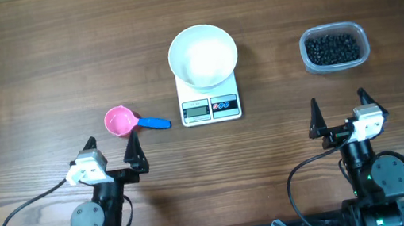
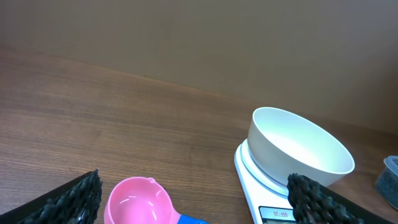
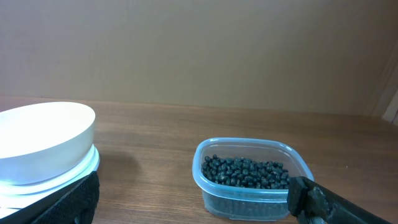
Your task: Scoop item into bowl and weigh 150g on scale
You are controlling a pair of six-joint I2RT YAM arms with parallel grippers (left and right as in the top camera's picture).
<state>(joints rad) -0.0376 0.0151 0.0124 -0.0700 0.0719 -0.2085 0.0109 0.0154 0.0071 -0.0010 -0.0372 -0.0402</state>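
A white bowl (image 1: pixel 203 54) sits empty on the white scale (image 1: pixel 211 107) at the table's middle, also seen as bowl (image 2: pixel 298 146) on scale (image 2: pixel 255 186) and bowl (image 3: pixel 43 140). Small black pellets, the item (image 1: pixel 331 48), fill a clear tub (image 3: pixel 249 180) at the right. A pink scoop (image 1: pixel 119 122) with a blue handle lies left of the scale, cup up and empty (image 2: pixel 138 202). My left gripper (image 1: pixel 113 148) stands open just in front of the scoop. My right gripper (image 1: pixel 340 111) stands open in front of the tub, holding nothing.
Both arm bases and their cables sit at the table's near edge. Bare wooden tabletop (image 1: pixel 20 76) stretches to the left and behind the scale.
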